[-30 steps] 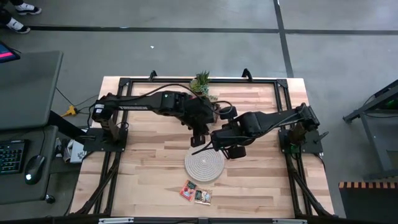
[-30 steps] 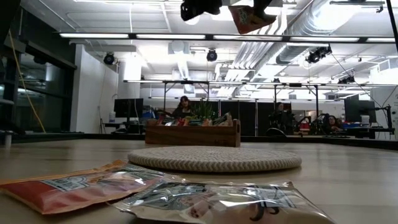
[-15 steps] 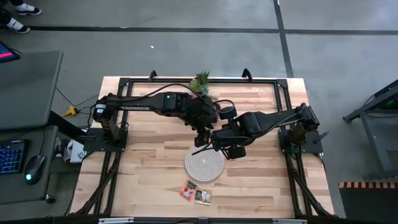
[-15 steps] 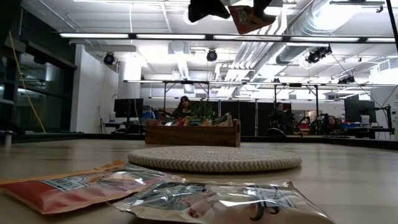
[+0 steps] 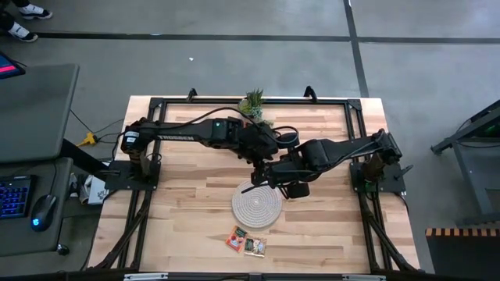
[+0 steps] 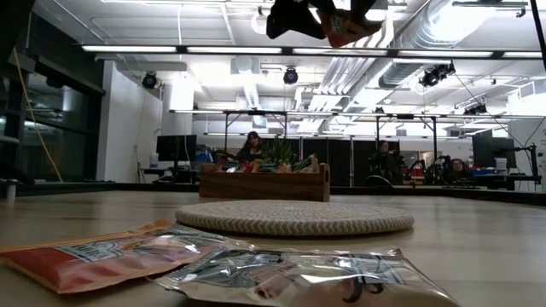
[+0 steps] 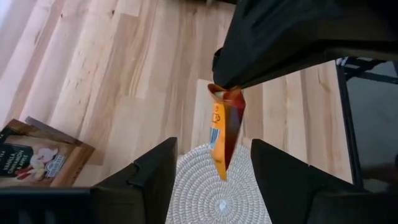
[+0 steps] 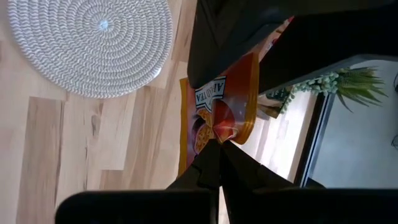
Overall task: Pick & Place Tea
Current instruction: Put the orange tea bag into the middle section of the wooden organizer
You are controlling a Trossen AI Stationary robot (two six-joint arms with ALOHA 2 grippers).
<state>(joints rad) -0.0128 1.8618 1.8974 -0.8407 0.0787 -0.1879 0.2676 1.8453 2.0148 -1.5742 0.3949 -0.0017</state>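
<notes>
Two dark, jointed arms are seen, left arm (image 5: 195,131) and right arm (image 5: 344,150), each mounted on a black base at a table side. A small green light is shown on the left arm, black cables looped near its wrist. Matte black, blocky, tapered fingers (image 7: 152,174) are shown.

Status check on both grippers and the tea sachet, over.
Right gripper shut on an orange tea sachet, held in the air above the woven mat. Left gripper open, fingers either side of the sachet. Nothing in the way.

woven mat (image 5: 257,208) mid-table | wooden tray (image 6: 264,182) behind | potted plant (image 5: 252,102) far edge
</notes>
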